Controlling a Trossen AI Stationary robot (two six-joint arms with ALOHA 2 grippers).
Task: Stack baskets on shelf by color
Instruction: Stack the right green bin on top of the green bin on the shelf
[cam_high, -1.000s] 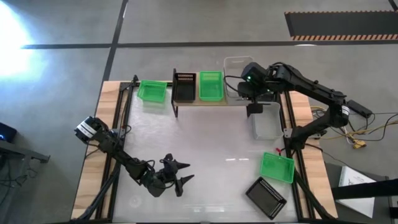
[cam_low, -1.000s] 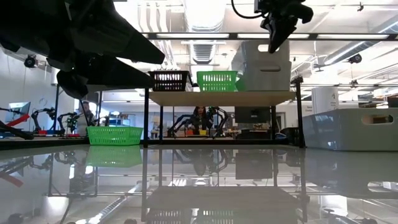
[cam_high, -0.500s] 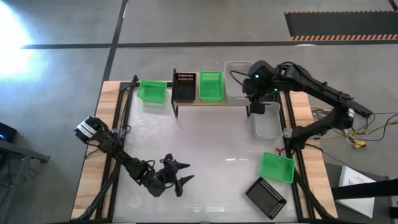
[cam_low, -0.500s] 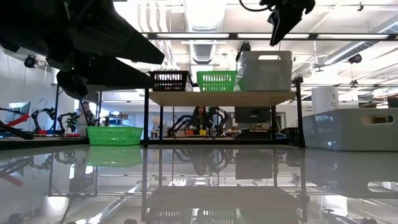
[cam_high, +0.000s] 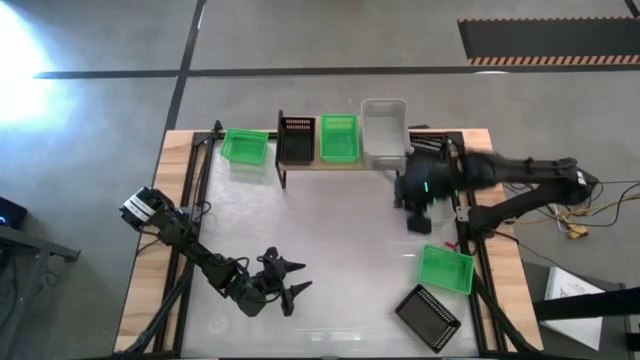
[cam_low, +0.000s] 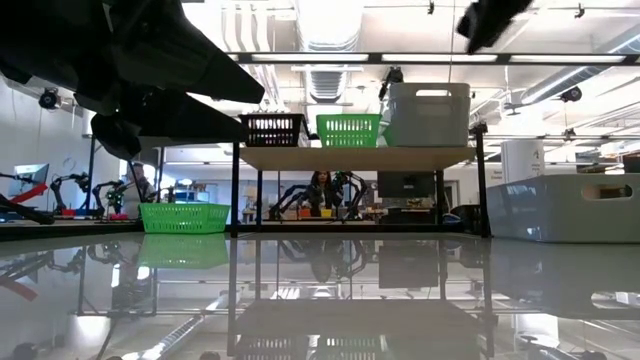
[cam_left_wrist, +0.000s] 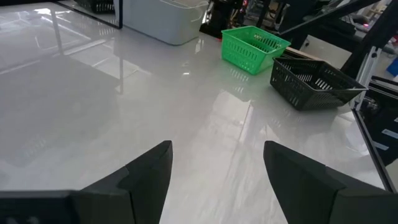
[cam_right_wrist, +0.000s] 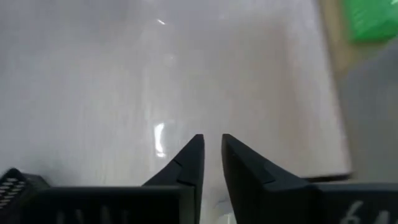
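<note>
White basket (cam_high: 384, 133) sits on shelf (cam_high: 330, 162); right tool (cam_high: 417, 222) nearly clenched, empty, at bench's three o'clock. Next: collect second white basket (cam_low: 565, 208).

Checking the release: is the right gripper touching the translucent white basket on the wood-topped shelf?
Apart. The high view shows the right gripper over the table, clear of the translucent white basket on the shelf.

Left gripper (cam_high: 292, 283) low over the near-left of the table — fingers (cam_left_wrist: 149, 171) spread wide, nothing between them. Right gripper (cam_high: 418, 222) out at mid-right, arm stretched leftward from its base — fingertips (cam_right_wrist: 194, 149) nearly together, empty.
</note>
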